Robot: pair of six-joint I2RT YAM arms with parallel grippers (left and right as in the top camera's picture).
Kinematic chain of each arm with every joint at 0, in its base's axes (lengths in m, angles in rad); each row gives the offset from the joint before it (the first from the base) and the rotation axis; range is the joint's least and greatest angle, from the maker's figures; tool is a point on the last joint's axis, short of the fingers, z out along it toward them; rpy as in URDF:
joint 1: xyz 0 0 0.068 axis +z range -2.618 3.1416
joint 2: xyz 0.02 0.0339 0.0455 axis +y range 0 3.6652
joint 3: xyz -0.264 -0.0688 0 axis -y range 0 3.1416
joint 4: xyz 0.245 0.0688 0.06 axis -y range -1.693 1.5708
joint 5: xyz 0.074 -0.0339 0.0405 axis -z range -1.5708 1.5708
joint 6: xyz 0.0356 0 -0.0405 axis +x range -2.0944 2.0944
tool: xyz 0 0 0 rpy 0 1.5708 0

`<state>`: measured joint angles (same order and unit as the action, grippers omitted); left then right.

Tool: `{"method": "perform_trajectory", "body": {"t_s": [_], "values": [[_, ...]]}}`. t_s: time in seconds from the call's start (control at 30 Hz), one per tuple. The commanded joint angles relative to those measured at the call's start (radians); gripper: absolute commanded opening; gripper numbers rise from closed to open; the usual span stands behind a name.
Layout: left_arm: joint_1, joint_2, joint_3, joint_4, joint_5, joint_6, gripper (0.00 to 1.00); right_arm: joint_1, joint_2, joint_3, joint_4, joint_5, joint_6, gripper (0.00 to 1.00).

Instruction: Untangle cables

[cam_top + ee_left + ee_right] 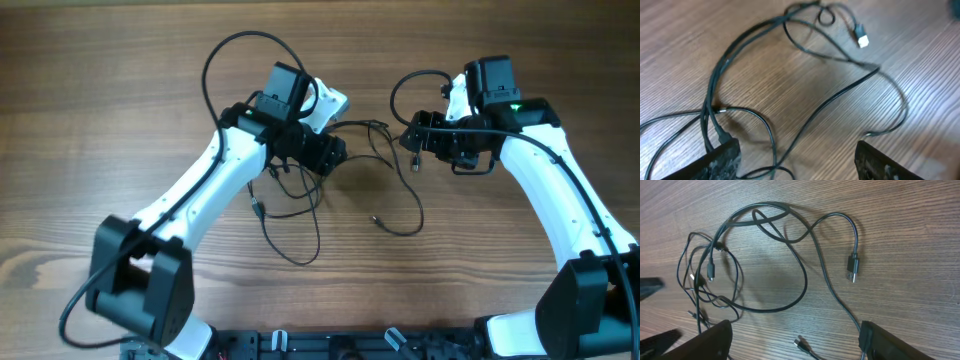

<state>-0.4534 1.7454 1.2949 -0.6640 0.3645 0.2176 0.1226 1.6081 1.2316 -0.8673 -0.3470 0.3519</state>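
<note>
The cables (385, 185) lie spread in loose, crossing loops on the wooden counter (90, 110), near its middle in the overhead view, between the two arms and slightly nearer the robot. The left end effector (325, 155) hangs over the left part of the tangle with its fingers (720, 160) set wide apart. Only wood and a few strands show in the gap. One strand runs close by the left fingertip, though whether it touches cannot be told, and nothing is gripped. The right end effector (416, 135) is spread just as wide and holds nothing, poised above the right-hand loops. Its wrist view shows a small plug (800, 342) lying on the counter in the gap between its fingers (890, 345), touching neither. A silvery USB plug (852, 271) rests at the right edge of the spread, well apart from the denser knot of strands (705, 280) on the left. Bare wood surrounds the wires on every side, broadest toward the far left and far right of the overhead view.
</note>
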Motion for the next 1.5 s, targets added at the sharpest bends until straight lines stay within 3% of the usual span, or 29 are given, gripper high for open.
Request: {"method": "perform_trajectory", "body": {"t_s": [0.0,0.17,0.4,0.43,0.47,0.5,0.53,0.7,0.9,1.03,1.2,1.27,1.37,1.47], "values": [[0.0,0.06,-0.006,0.006,0.053,0.179,0.76,0.0,-0.019,0.021,0.0,0.013,-0.019,0.84],[0.0,0.124,-0.006,0.019,0.055,0.27,0.75,0.0,-0.019,0.021,-0.002,0.013,-0.019,0.84],[-0.003,0.206,-0.006,0.03,0.057,0.278,0.66,0.0,-0.019,0.021,0.002,0.013,-0.035,0.87],[-0.003,0.221,-0.006,0.032,0.057,0.286,0.61,0.0,-0.019,0.021,0.001,0.017,-0.036,0.87],[-0.003,0.232,-0.006,0.034,0.056,0.308,0.39,0.0,-0.019,0.021,0.002,0.018,-0.037,0.87],[-0.003,0.236,-0.006,0.048,0.045,0.318,0.11,0.0,-0.019,0.021,0.002,0.022,-0.037,0.87],[-0.003,0.236,-0.006,0.068,0.018,0.296,0.04,0.0,-0.019,0.021,0.003,0.036,-0.037,0.88],[0.013,0.127,0.066,0.094,-0.195,-0.014,0.04,0.0,-0.019,0.021,0.012,0.039,-0.037,0.89],[0.029,-0.201,0.171,0.101,-0.211,-0.13,0.04,0.0,-0.019,0.021,0.018,0.039,-0.037,0.89],[0.042,-0.416,0.174,0.183,-0.219,-0.135,0.04,0.0,-0.019,0.021,0.018,0.039,-0.037,0.89],[0.099,-0.582,0.174,0.328,-0.236,-0.231,0.04,0.0,-0.019,0.021,0.017,0.027,-0.037,0.89],[0.142,-0.64,0.174,0.4,-0.236,-0.314,0.04,0.0,-0.019,0.021,0.04,-0.085,-0.1,0.89],[0.169,-0.653,0.174,0.418,-0.236,-0.366,0.04,0.004,-0.035,0.021,0.1,-0.406,-0.251,0.83],[0.183,-0.636,0.174,0.396,-0.236,-0.41,0.04,0.043,-0.098,0.021,0.19,-0.581,-0.272,0.83]]}}
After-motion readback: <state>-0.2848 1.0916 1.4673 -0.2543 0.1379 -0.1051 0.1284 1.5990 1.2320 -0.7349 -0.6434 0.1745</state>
